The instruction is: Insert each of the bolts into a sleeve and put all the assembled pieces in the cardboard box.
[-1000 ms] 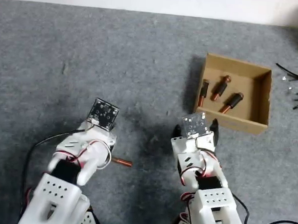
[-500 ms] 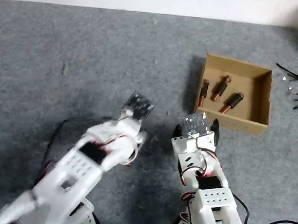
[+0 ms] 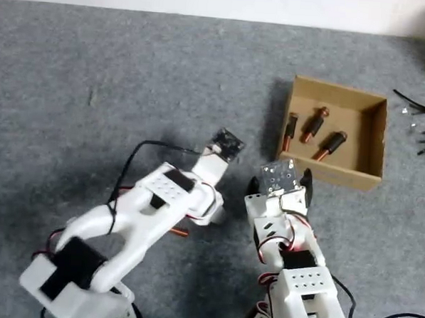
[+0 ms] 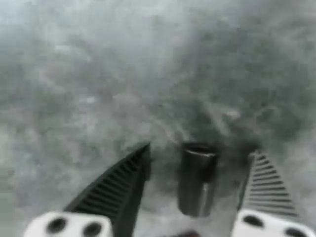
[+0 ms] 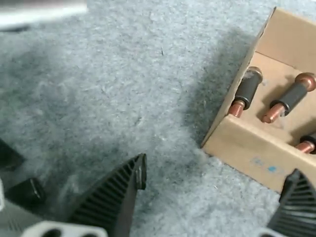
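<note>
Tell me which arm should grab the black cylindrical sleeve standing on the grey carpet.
Left. The open left gripper straddles the black cylindrical sleeve; the right gripper hangs open over grey carpet beside the brown cardboard box.

**Q:** What kind of place is this?

**A:** A robotics lab bench or small workshop table, not a home or a shop.

**Q:** Which features show it?

**A:** The left arm [image 3: 153, 206] and the right arm [image 3: 292, 277], both of white plastic, stand side by side with bare red and white wiring [image 3: 268, 251] and a loose black cable [image 3: 138, 155]. The work surface is a grey felt-like mat [image 3: 96, 74]. On it sits a plain cardboard box [image 3: 340, 178] used as a parts bin. Small dark hardware [image 3: 424, 134] lies scattered at the mat's edge, near the box.
</note>
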